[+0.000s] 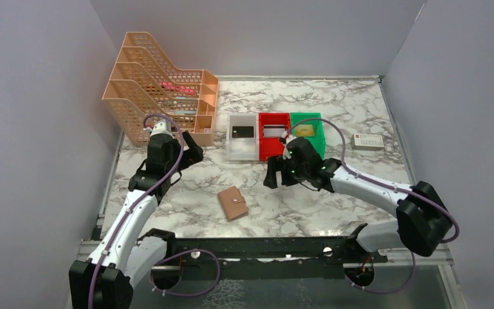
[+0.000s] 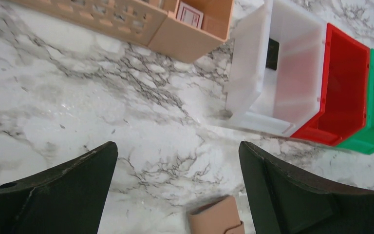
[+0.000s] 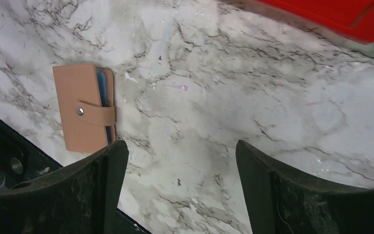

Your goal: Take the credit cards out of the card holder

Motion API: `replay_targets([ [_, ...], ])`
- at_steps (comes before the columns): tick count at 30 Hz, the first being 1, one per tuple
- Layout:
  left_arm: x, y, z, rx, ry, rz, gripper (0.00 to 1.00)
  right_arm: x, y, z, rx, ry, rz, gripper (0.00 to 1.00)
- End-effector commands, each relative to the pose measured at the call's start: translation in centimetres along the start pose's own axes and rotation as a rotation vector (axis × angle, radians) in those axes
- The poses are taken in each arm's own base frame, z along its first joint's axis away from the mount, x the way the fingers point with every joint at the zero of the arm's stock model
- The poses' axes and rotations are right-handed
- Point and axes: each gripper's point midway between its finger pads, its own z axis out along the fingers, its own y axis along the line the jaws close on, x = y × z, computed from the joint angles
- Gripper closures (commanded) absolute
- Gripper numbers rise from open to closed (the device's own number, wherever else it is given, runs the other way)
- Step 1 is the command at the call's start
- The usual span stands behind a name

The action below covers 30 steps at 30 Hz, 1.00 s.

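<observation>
The marble table (image 1: pixel 334 103) carries a white bin (image 1: pixel 242 151), a red bin (image 1: pixel 271 151) and a green bin (image 1: pixel 319 132) in a row; the left gripper (image 2: pixel 175 146) and right gripper (image 3: pixel 181 146) hang above it, jaws spread, grasping nothing; the card holder (image 1: pixel 233 203) lies closed, tab snapped, between them near the front edge; a black card (image 1: pixel 242 132) lies in the white bin.

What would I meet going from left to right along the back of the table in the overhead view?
The peach mesh file rack → white bin → red bin → green bin → small white box.
</observation>
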Motion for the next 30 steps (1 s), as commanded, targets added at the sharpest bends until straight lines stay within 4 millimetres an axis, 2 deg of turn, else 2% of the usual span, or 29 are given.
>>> replay_targets([
  [1,2.7,-1.3,0.1,0.088,0.095,-0.113,0.01,-2.2,1.4,2.4,0.085,-0.072,0.065,0.15],
  [4,4.4,-1.0,0.1,0.095,0.136,-0.148,0.01,-2.9,1.6,4.5,0.139,-0.082,0.114,0.16],
  [7,6.0,-1.1,0.1,0.123,0.178,-0.182,0.02,-3.7,0.7,6.2,0.224,-0.115,0.168,0.16],
  [14,9.6,-1.8,-0.2,0.207,0.308,-0.213,0.05,-7.2,-1.8,7.7,0.394,-0.240,0.118,0.16],
  [19,11.5,-2.3,-0.6,0.260,0.386,-0.206,0.06,-7.0,-3.9,8.8,0.488,-0.218,0.045,0.16],
  [27,14.9,-2.7,-1.2,0.266,0.487,-0.155,0.13,-7.6,-6.9,8.6,0.507,-0.199,0.009,0.17],
  [30,16.3,-2.9,-1.5,0.260,0.513,-0.129,0.14,-7.4,-5.4,8.1,0.412,-0.176,-0.019,0.17],
])
